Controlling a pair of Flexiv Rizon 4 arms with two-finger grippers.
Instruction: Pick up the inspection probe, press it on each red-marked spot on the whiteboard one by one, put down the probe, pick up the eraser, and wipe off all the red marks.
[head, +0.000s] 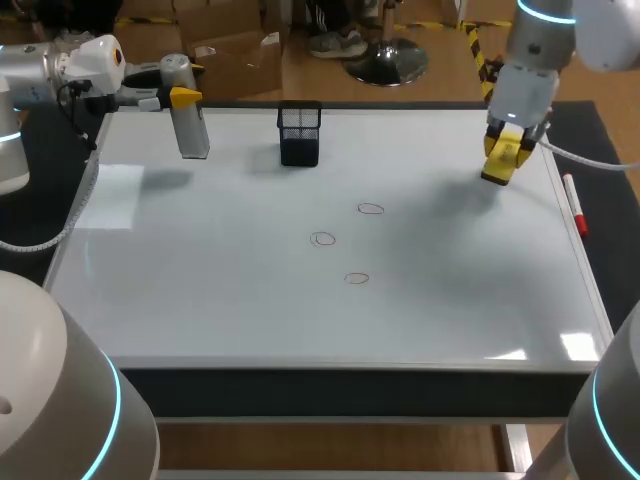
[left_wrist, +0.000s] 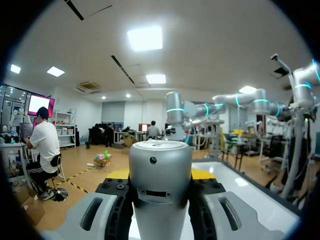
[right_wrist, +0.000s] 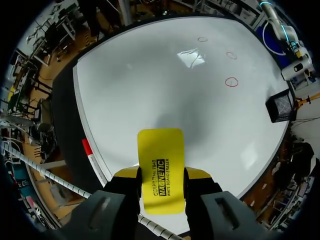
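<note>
The eraser (right_wrist: 161, 150) was gripped by the right end effector (right_wrist: 161, 176), the probe (head: 192, 130) by the left end effector (head: 178, 98). The red marks (head: 371, 209) lay toward the surface's middle, nearer the eraser.

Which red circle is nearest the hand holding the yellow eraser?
The red circle closest to the black mesh holder; the other two lie farther off.

Illumination was bright and even, and it fell from overhead. The whiteboard (head: 250, 310) returned glare. In the head view, glare patches (head: 580, 345) lay at its near right corner. In the right wrist view, a reflection (right_wrist: 192, 57) lay mid-board. Shadows were soft-edged and grey. A broad shadow (head: 465, 215) spread on the board beside the eraser (head: 500, 165). Smaller shadows lay by the probe (head: 188, 125) and the mesh holder (head: 300, 135). No deep shade fell anywhere on the board.
</note>
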